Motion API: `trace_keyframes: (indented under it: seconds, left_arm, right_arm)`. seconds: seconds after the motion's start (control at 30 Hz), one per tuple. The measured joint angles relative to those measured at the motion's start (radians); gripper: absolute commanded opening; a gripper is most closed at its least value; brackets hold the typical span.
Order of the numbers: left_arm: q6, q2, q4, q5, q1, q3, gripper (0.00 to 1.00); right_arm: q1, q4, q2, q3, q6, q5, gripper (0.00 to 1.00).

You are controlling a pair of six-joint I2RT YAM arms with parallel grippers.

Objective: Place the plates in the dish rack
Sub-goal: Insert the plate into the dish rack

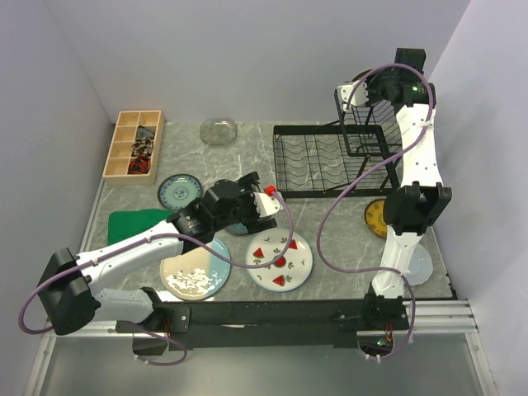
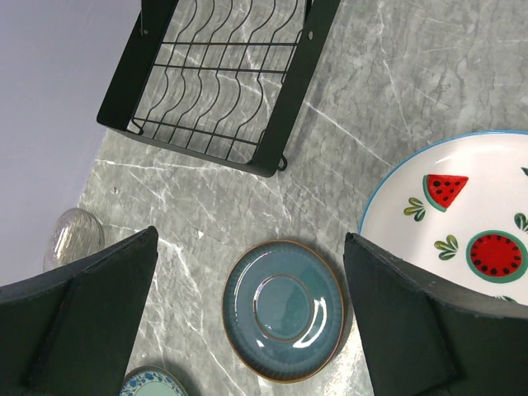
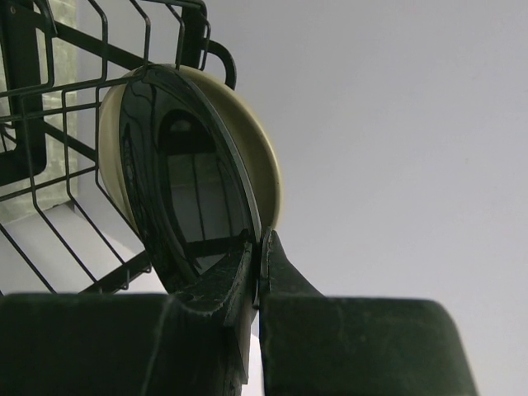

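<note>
Top view: even diffuse overhead light, soft short shadows under the arms [image 1: 148, 247] on the bench [image 1: 239, 157], exposure balanced, detail crisp across the frame. Left wrist: bench and dish rack [image 2: 221, 71] sharp, own jaws near-black and soft at the bottom. Right wrist: backlit by bright wall [image 3: 396, 124], black plate [image 3: 186, 190] glossy, mirrors the rack wires; jaws underexposed, out of focus.

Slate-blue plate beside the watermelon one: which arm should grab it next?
Left. The left gripper hangs open directly over the slate-blue plate, a finger on each side. The right gripper is shut on a black plate up at the dish rack.
</note>
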Motion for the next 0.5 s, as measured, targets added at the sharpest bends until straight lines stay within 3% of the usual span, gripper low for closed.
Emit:
trace_keyframes:
  seconds: [0.5]
  left_arm:
    - [0.0, 0.0, 0.0, 0.001, 0.0, 0.0, 0.99]
  right_arm:
    - [0.002, 0.02, 0.0, -0.027, 0.0, 0.009, 0.0]
